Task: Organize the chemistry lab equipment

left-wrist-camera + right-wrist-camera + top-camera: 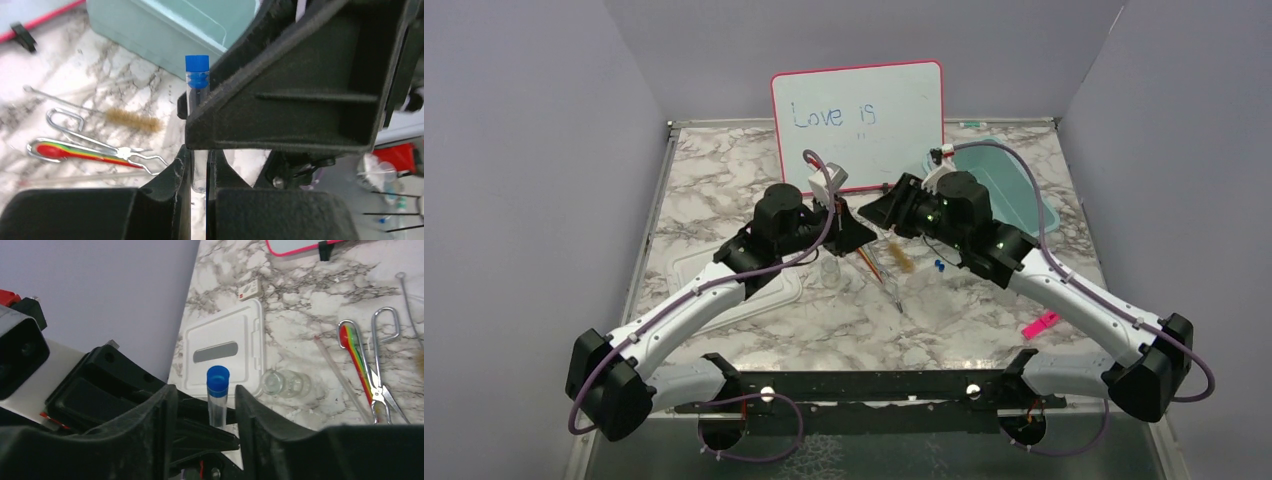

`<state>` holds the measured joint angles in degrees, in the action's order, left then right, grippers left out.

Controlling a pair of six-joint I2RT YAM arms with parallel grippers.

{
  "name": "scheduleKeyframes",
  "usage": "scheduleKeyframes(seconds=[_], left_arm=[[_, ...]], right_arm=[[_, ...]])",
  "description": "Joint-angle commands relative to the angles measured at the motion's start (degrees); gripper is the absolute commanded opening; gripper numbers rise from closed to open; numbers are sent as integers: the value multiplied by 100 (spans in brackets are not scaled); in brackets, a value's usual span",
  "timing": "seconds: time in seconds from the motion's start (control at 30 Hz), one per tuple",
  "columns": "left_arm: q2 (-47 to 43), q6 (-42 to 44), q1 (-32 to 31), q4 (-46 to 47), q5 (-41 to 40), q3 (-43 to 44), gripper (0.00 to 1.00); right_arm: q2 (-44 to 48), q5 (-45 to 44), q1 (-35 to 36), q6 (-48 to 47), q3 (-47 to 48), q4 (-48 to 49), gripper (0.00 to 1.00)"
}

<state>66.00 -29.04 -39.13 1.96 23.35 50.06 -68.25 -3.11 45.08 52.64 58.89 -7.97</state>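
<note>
Most equipment, including the wire brush [131,120], metal tweezers [100,144] and clear beaker [285,383], lies loose on the marble table [724,190] outside the teal bin [150,30], while the left gripper [199,162] pinches a blue-capped tube [196,75] upright between the parted jaws of the right gripper [205,395].

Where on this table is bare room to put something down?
Bare marble lies left of the whiteboard, behind the white lid, and in front of the tweezers, toward the near edge. The centre around the beaker and brush is crowded.
</note>
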Motion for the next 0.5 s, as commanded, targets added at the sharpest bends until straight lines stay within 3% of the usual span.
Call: scheduleKeyframes(seconds=[0.0, 0.17, 0.47], left_arm=[[-173, 1660, -7, -672, 369, 541, 0], [-100, 2412, -8, -1149, 431, 992, 0], [21, 3176, -9, -1840, 911, 1435, 0]], right_arm=[[-150, 1431, -325, -825, 907, -830, 54], [-424, 2223, -550, -1242, 1740, -1714, 57], [-503, 3325, -958, -1441, 1872, -2036, 41]])
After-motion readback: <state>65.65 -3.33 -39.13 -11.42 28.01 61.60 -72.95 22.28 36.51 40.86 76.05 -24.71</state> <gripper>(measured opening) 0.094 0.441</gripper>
